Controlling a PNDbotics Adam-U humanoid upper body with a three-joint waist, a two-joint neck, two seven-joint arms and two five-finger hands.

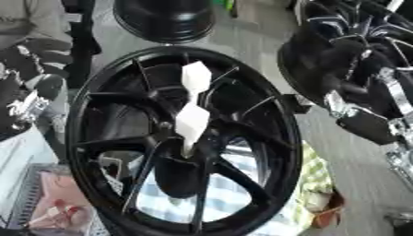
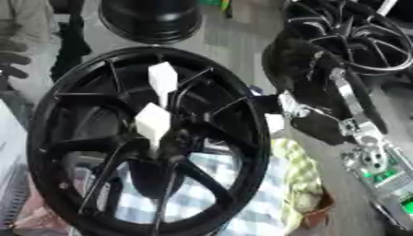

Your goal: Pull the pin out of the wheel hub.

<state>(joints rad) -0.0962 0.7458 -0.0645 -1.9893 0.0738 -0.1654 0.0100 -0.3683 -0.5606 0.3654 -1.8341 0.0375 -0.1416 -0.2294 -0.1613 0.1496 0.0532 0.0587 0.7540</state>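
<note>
Right eye view shows the right robot hand [image 2: 278, 103] to the right of the wheel hub [image 2: 149, 138], grip unclear.

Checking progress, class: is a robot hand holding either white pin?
No: both white pins stand free near the centre of the wheel, with no hand on them.

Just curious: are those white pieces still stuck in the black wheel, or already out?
Still in: two white pins sit among the spokes of the wheel hub, and no hand holds them.
</note>
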